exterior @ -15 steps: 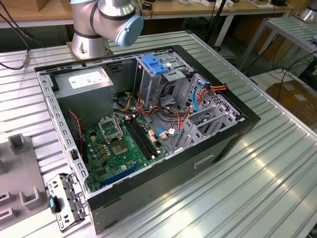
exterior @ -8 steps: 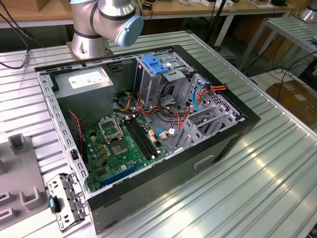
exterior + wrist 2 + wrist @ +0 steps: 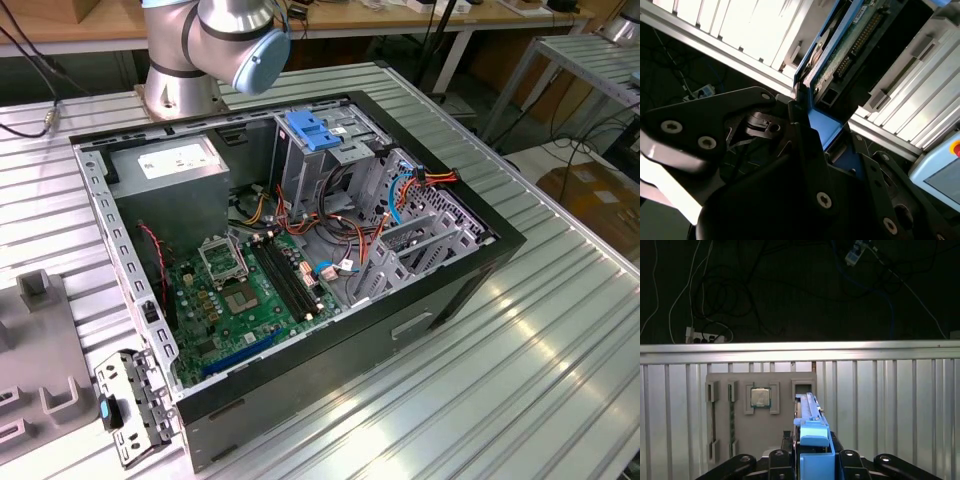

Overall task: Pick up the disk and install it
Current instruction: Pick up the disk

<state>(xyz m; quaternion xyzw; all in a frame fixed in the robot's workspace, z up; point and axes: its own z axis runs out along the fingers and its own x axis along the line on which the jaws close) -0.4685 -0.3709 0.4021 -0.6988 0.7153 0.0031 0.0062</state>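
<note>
The disk [image 3: 812, 427] appears edge-on in the first wrist view, with its blue side rail toward the camera. My gripper [image 3: 812, 460] is shut on it, a black finger on each side. In the second wrist view the disk [image 3: 850, 47] shows its green circuit board and a blue rail, clamped in the gripper [image 3: 810, 125]. Its far end lies by a slot of a grey holder plate [image 3: 740, 430]; I cannot tell whether it touches the plate. The open computer case [image 3: 470, 275] lies on the table in the exterior view.
The holder plate carries a processor chip [image 3: 760, 397] and a memory stick. Inside the case are a motherboard [image 3: 240, 290], a grey power-supply box [image 3: 180, 170], a metal cage with a blue latch [image 3: 310, 130] and loose cables. The arm's base [image 3: 190, 60] stands behind the case.
</note>
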